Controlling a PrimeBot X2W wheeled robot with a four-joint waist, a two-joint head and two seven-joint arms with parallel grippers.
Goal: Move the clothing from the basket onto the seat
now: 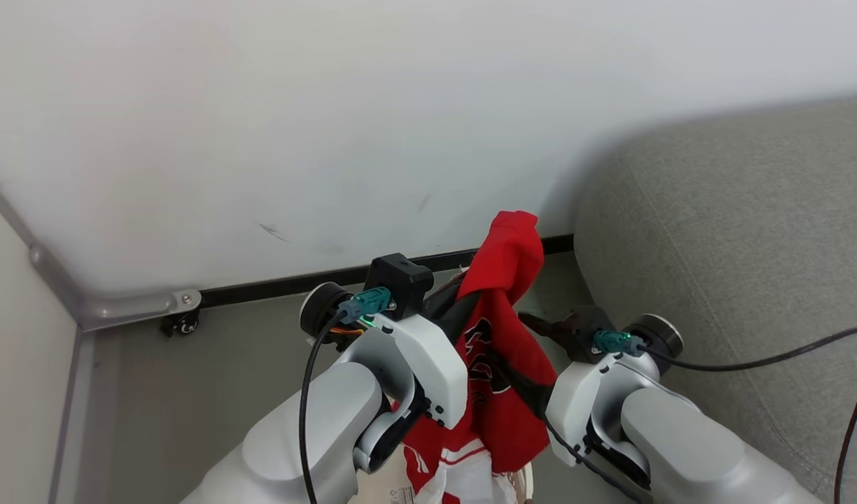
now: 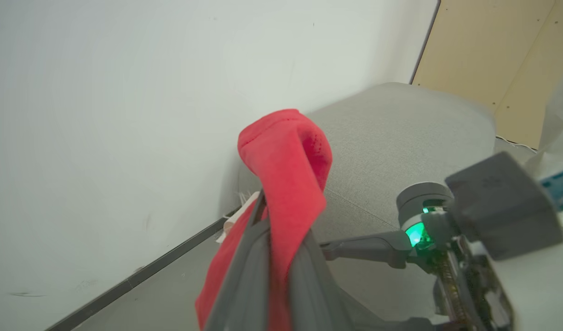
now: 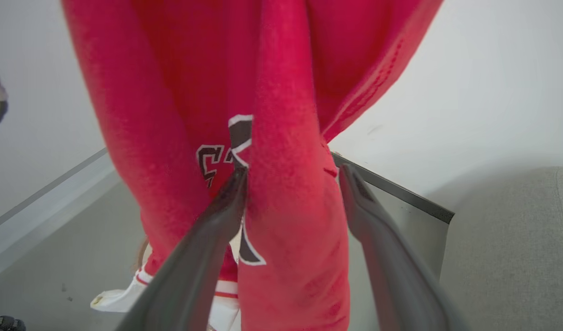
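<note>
Left wrist view shows the left gripper [image 2: 284, 220] pinched tight on the clothing [image 2: 281, 147], its two dark fingers pressed together with a red fold between them. The fold loops up over the fingertips and falls back down on both sides. Behind it lies the grey seat [image 2: 401, 133], its rounded corner next to the pale wall [image 2: 102, 92].

In the right wrist view the right gripper [image 3: 294, 171] stands spread wide. A hanging length of the red fabric drops between its two fingers [image 3: 203, 239]. One finger lies against the cloth, and whether the other one touches it cannot be told. A black and white printed emblem shows on the fabric just above and below that finger, and white striped trim hangs at the lower end.

In the head view the clothing hangs lifted between the two pale forearms, above the grey floor [image 1: 246, 350] and just beside the near corner of the seat, not on it. Its top reaches up past the black skirting strip [image 1: 295, 283] at the foot of the wall. Its lower end, red with white trim, trails down to the bottom edge of the picture. There a small cream patch with a printed label appears under the left forearm, probably the basket [image 1: 393, 492], though too little of it shows to be sure.
</note>
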